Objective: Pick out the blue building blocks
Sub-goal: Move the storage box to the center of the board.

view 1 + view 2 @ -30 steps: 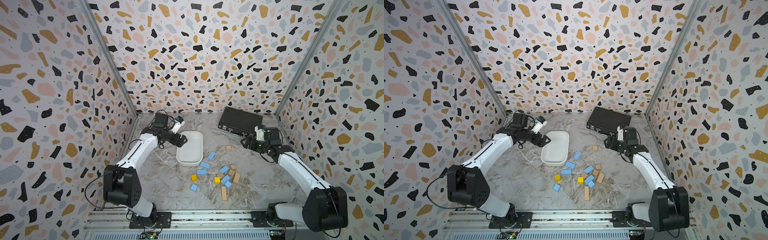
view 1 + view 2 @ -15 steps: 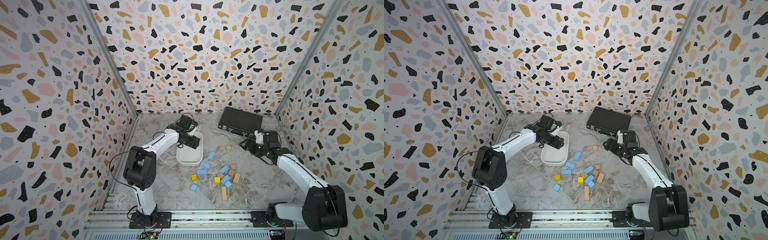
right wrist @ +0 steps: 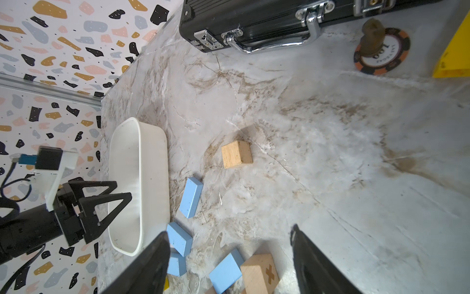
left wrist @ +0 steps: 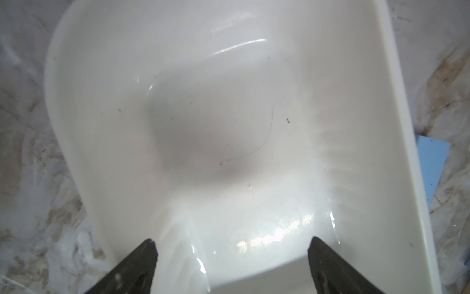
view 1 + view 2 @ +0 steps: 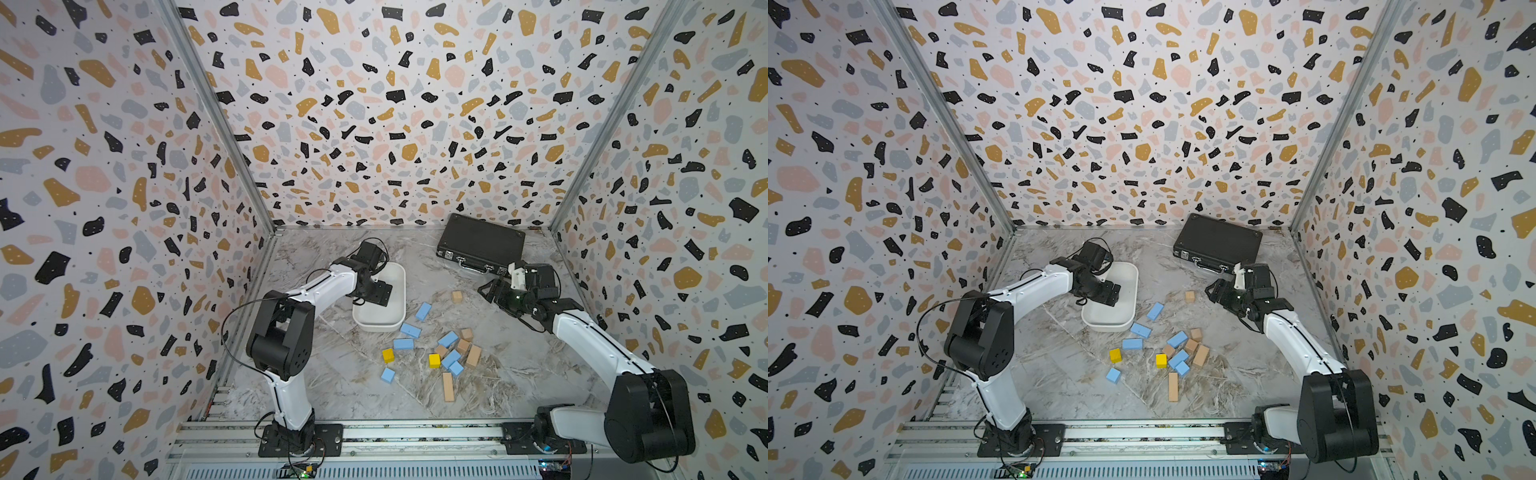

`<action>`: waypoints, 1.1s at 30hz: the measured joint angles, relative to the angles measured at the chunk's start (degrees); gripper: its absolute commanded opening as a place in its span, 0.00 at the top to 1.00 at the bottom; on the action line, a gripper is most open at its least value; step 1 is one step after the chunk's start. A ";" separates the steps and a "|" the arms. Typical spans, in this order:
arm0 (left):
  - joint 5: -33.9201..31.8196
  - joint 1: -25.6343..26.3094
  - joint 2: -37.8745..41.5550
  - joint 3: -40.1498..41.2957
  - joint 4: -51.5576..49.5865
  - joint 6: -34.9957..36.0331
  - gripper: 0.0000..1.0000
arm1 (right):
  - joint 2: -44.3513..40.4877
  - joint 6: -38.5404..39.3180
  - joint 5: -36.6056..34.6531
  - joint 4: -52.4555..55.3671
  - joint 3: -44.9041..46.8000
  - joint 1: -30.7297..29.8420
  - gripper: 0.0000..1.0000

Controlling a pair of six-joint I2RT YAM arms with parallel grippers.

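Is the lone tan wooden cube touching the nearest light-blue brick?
Apart. Right wrist view shows bare marble between the tan wooden cube and the light-blue brick.

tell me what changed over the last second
The left gripper swung in from beside the far end of the white tray and now hangs over it, fingers open and empty. The right gripper eased slightly toward the blocks, also open. Nothing was grasped or released. The seven blue building blocks, yellow blocks, wooden blocks and black case stayed put.
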State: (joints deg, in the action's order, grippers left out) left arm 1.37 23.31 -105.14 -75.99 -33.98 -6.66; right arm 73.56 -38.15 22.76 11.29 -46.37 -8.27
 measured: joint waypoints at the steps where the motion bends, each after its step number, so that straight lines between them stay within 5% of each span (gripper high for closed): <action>1: 0.09 0.00 0.00 0.11 -0.07 -0.24 0.07 | 0.00 -0.02 0.02 -0.11 0.04 0.00 0.23; 21: -1.57 -4.66 10.38 12.35 -0.24 -3.26 0.07 | 1.73 0.00 0.57 -0.81 1.05 -1.27 0.25; 33: 1.33 -6.27 14.01 18.73 0.59 -4.13 0.07 | 3.89 5.31 -0.28 8.22 -3.58 -1.57 0.27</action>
State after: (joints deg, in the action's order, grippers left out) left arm 2.70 17.04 -91.13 -57.25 -33.39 -10.79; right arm 77.45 -32.84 22.48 19.51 -49.95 -9.85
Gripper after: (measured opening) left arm 0.930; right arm 0.738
